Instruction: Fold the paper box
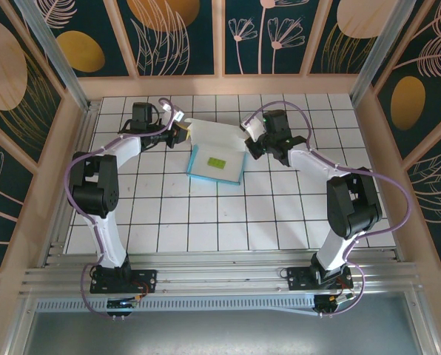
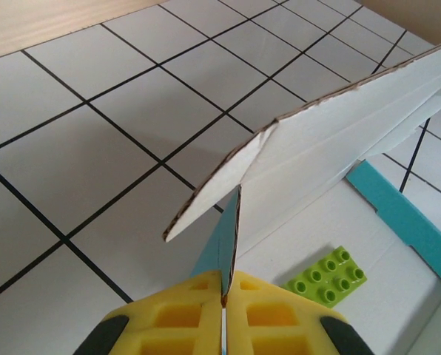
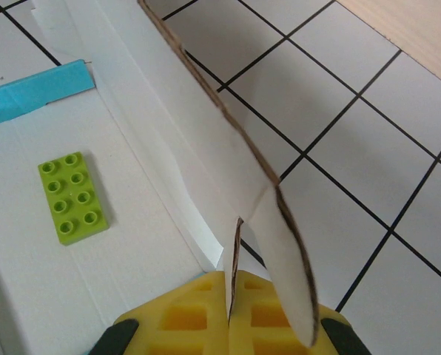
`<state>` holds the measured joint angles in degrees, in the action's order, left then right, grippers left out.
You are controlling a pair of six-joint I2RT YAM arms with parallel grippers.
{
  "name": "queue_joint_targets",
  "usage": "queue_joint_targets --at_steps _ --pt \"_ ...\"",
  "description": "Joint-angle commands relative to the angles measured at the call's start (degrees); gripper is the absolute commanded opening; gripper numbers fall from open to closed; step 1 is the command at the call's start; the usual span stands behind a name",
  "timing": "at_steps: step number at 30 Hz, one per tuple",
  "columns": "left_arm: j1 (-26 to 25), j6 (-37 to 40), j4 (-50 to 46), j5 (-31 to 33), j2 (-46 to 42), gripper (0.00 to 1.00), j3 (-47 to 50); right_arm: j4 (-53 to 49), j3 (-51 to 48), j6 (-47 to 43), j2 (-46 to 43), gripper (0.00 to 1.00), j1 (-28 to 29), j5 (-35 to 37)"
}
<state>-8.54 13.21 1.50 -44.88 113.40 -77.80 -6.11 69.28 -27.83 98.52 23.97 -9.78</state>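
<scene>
Paper box (image 1: 214, 137), plain white inside, holds a green studded brick (image 1: 217, 163).

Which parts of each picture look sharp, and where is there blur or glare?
Top external: even light, no glare, the white-and-turquoise card box sharp. Left wrist: the green studded brick crisp; the yellow left gripper slightly soft. Right wrist: the card flap nearest the lens blurs at its rounded tip.

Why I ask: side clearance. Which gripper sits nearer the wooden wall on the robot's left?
Left. The left gripper pinches the left flap of the paper box, on the side toward the wooden wall; the right gripper pinches its right flap, beyond the box.
</scene>
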Motion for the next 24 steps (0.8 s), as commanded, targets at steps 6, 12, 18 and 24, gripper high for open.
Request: queue_joint_targets --at_steps 6,12,18,24 --pt "-2.8 -9.6 4.9 -1.1 -3.1 0.09 2.5 5.5 -1.8 6.9 -0.2 0.00 2.4 5.4" --pt "-3.9 -18.3 8.0 0.7 -4.6 0.08 4.6 9.2 -3.1 13.6 -0.3 0.00 3.9 10.3" --pt "-5.7 -24.3 9.6 2.2 -6.6 0.06 7.1 12.9 -6.4 19.3 -1.3 0.00 5.9 13.7" --pt "-7.4 -28.1 13.6 3.2 -9.5 0.06 12.8 16.6 -9.9 26.4 -2.3 0.00 7.1 17.5"
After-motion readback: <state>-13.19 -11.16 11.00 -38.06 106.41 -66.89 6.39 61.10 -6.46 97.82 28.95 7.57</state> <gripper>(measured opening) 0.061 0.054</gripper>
